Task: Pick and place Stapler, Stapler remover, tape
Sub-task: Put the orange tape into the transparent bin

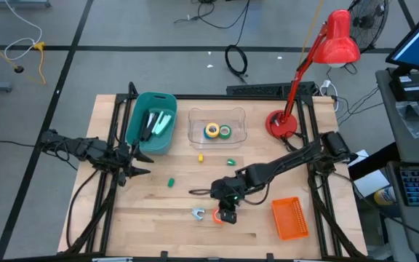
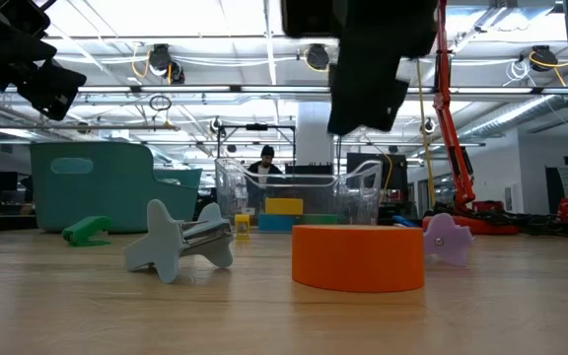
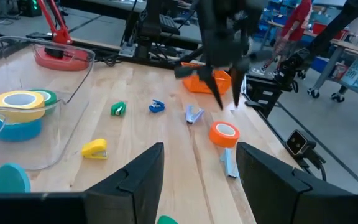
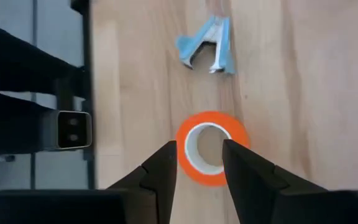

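Partly done, you see: yellow (image 1: pixel 211 130), green (image 1: pixel 225 132) and blue tape (image 3: pixel 16 129) sit in clear tray (image 1: pixel 195 135). Orange tape (image 4: pixel 212 148) lies on table near front edge; right gripper (image 4: pixel 199 163) hovers above it, fingers apart, empty. Light-blue staple remover (image 4: pixel 209 46) beside it, small staplers scattered, unplaced. Left gripper (image 3: pixel 197 180) waits open, empty, by teal bin (image 1: pixel 167 135).
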Available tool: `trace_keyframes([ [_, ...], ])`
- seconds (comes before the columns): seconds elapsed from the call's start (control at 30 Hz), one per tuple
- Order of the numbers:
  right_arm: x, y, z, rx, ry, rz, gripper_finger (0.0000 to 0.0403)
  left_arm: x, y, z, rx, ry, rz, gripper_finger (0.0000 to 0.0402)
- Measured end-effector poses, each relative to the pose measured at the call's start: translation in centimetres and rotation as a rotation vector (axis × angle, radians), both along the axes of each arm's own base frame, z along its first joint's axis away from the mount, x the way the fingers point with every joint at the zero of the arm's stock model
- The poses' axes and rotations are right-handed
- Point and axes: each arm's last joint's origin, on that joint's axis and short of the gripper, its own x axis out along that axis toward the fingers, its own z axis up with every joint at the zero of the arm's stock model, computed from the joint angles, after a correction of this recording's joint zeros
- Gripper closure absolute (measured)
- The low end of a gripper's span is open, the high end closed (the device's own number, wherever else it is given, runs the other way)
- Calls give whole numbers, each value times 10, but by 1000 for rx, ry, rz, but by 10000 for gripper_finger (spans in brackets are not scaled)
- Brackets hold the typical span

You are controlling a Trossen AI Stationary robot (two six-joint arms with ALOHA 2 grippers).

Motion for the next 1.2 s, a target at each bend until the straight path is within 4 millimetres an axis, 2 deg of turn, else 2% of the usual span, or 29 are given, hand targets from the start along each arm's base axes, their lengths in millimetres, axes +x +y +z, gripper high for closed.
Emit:
trace_keyframes([
  [0.1, 2, 1, -19, -10, 59, 6, 281, 0, 0, 0, -8, 2, 2, 197],
  [0.27, 8, 2, -37, -7, 85, 16, 282, 0, 0, 0, -21, 5, 4, 197],
  [0.63, 10, 0, -37, -12, 75, 9, 282, 0, 0, -1, -38, 16, 6, 197],
  [0.9, 9, -2, -38, -96, 53, 8, 282, 0, 0, -1, -32, 21, 6, 197],
  [1.2, 9, 0, -38, -71, 60, 14, 282, 0, 0, -1, -29, 21, 6, 197],
])
